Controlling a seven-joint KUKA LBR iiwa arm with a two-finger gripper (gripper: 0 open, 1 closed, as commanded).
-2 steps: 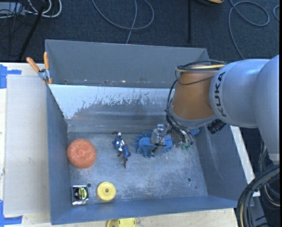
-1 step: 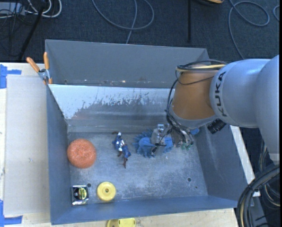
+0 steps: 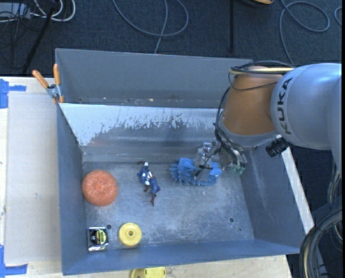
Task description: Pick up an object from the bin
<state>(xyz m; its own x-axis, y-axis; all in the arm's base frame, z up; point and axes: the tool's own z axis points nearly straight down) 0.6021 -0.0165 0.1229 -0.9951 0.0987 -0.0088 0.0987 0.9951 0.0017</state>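
My gripper (image 3: 206, 162) reaches down from under the arm's orange cover at the right of the bin, its tip right at a blue frilly toy (image 3: 191, 172) lying mid-right on the floor. The fingers touch the toy's upper right part. A small blue figure (image 3: 149, 182) lies a short way left of the toy, near the bin's middle.
An orange-red rough ball (image 3: 99, 187) rests at the left of the bin. A yellow round disc (image 3: 129, 234) and a small black-and-yellow tape measure (image 3: 97, 237) lie at the front left. The arm covers the bin's right back corner.
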